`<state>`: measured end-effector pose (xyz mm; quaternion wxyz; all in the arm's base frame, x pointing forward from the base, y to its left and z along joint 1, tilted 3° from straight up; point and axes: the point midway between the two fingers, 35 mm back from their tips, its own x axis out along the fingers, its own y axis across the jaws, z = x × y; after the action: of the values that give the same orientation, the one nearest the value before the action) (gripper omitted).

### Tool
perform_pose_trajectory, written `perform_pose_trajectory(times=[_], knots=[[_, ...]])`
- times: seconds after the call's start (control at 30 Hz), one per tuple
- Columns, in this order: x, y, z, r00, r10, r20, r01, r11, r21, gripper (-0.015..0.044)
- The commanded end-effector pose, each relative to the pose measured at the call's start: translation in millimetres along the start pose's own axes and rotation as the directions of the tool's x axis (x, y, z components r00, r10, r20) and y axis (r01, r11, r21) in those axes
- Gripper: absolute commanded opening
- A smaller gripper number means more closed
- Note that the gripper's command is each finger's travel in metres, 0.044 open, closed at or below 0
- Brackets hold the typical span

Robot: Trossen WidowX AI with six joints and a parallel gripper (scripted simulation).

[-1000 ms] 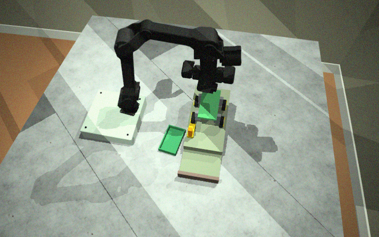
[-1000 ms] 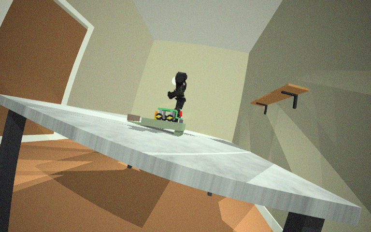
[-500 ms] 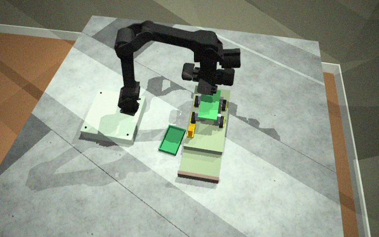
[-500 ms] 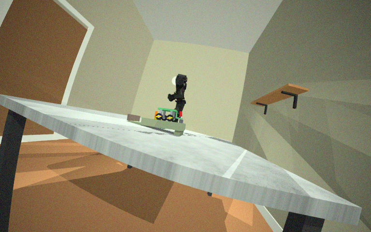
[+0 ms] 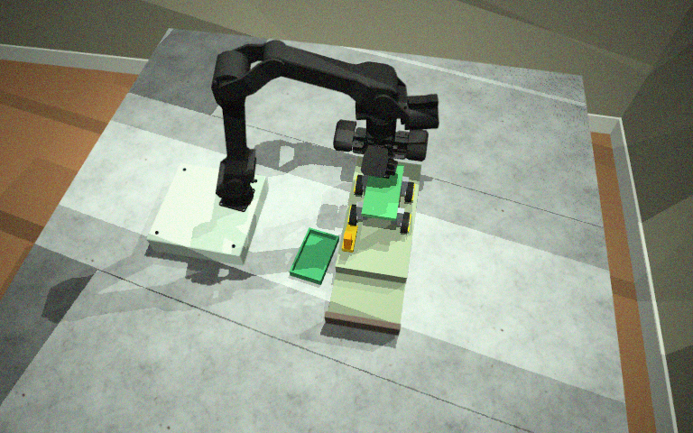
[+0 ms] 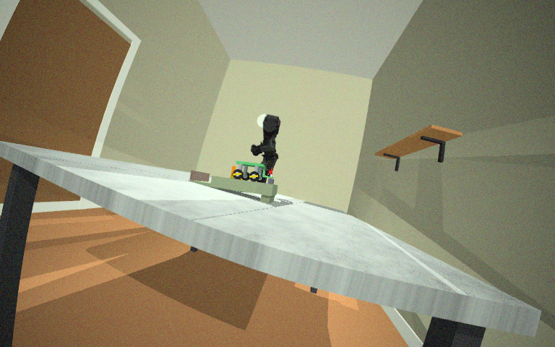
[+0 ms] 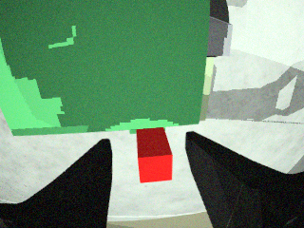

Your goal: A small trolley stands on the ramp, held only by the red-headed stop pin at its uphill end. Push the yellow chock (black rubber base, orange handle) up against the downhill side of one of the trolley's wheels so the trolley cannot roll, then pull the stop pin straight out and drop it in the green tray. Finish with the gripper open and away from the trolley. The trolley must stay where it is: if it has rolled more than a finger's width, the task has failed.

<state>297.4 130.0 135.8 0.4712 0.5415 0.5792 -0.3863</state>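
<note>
The trolley (image 5: 382,204) (image 6: 250,163) (image 7: 109,62) stands on the ramp (image 5: 375,255) (image 6: 245,184). The yellow chock (image 5: 348,238) (image 6: 233,170) sits at the downhill side of the trolley's lower wheel on the tray side and looks up against it; the exact contact is too small to tell. The stop pin's red head (image 6: 270,171) (image 7: 156,167) stands at the trolley's uphill end; its shaft is hidden. My gripper (image 7: 148,143) is open, pointing down over the uphill end, with the red head between its fingers in the wrist view and a gap on both sides. The green tray (image 5: 314,255) is empty.
The white base block (image 5: 194,204) carries the arm, left of the tray in the top view. The ramp's lower end has a brown end strip (image 5: 363,322) (image 6: 199,176). The trolley's green deck is close beside the fingertips in the wrist view.
</note>
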Motion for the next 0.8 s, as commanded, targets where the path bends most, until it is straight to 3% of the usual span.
perform_pose_trajectory(times=[0.0,0.33,0.47,0.77], knots=[[6,-1,0,1.0,-0.003,-0.001,0.003,1.0,0.007,0.019],[19,-1,0,1.0,-0.003,-0.001,0.003,1.0,0.007,0.019],[15,-1,0,1.0,-0.001,-0.001,0.001,1.0,0.0,0.0085],[15,-1,0,1.0,-0.001,-0.001,0.001,1.0,0.0,0.0025]])
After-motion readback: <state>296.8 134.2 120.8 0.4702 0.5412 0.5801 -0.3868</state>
